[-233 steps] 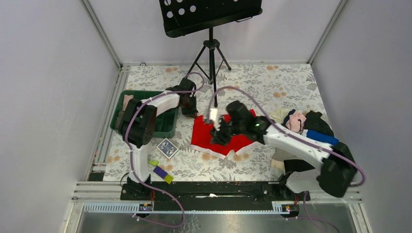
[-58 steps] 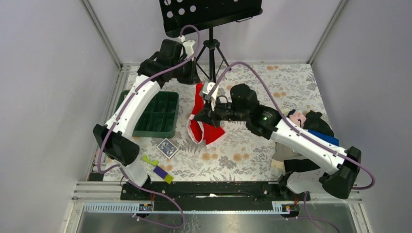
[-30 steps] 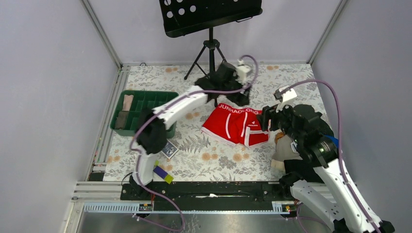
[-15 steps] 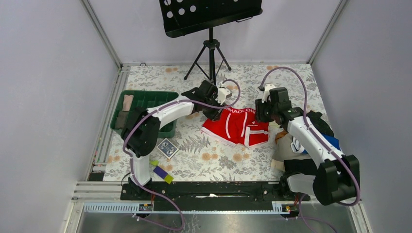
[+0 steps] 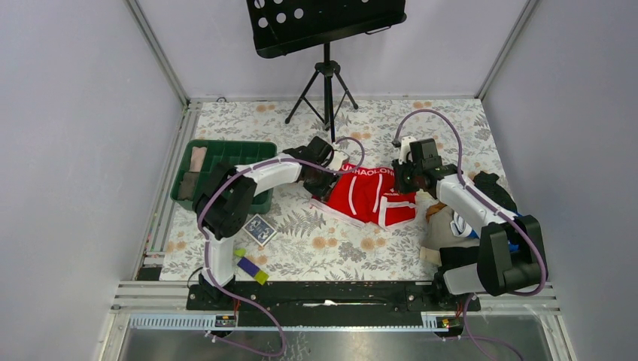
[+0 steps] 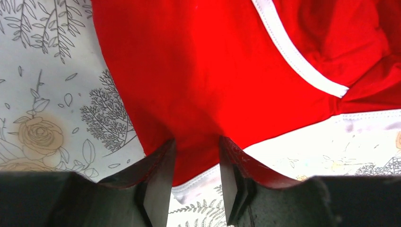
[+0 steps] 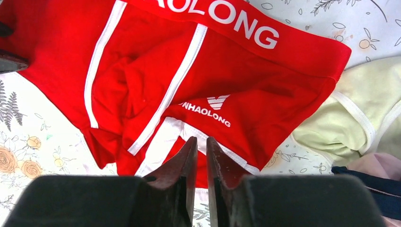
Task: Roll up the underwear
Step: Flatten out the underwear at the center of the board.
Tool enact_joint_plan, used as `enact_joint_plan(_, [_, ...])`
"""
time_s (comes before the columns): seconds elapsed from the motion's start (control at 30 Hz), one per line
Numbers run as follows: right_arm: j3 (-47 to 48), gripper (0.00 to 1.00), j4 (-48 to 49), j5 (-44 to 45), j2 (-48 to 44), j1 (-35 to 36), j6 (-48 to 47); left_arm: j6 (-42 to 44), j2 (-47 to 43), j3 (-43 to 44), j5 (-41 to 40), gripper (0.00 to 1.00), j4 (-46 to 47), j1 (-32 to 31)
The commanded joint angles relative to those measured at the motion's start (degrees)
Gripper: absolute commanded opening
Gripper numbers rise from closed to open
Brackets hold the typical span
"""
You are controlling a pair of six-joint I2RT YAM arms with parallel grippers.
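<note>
Red underwear (image 5: 366, 197) lies flat mid-table on the floral cloth (image 5: 301, 241), left gripper (image 6: 196, 142) part-spread astride its left hem, right gripper (image 7: 201, 139) nearly together, hovering above the white leg hem: best both grip level, then roll evenly.

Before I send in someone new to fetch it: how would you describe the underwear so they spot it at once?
On the floral table, look just in front of the tripod of the black music stand. The underwear lies there: bright red with white piping and white lettering on its waistband, unlike the pale yellow, black and blue clothes heaped beside it.
</note>
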Motion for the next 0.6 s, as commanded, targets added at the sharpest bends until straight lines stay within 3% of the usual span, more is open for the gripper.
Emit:
enact_joint_plan(0.0, [-0.27, 0.21, 1.22, -1.99, -0.86, -0.31, -1.23, -4.36, 0.43, -1.34, 3.23, 0.4, -6.27, 0.08])
enact_joint_plan(0.2, [0.45, 0.24, -2.41, -1.77, -3.05, -0.33, -1.78, -4.22, -10.8, -9.87, 8.77, 0.28, -14.61, 0.29])
enact_joint_plan(0.3, [1.5, 0.28, -4.77, -1.51, -3.45, -0.4, -0.8, -2.21, -20.06, -14.77, 9.62, 0.28, -17.69, 0.41])
enact_joint_plan(0.43, [3.5, 0.47, -4.65, -1.44, -2.33, -0.55, 0.72, -1.54, -24.48, -10.33, 1.74, 0.47, -18.6, 4.32])
enact_joint_plan(0.57, [7.48, 0.64, -2.06, -0.19, 3.82, -0.76, 1.6, -4.37, -22.33, -3.62, -3.94, 0.57, -14.59, 8.6])
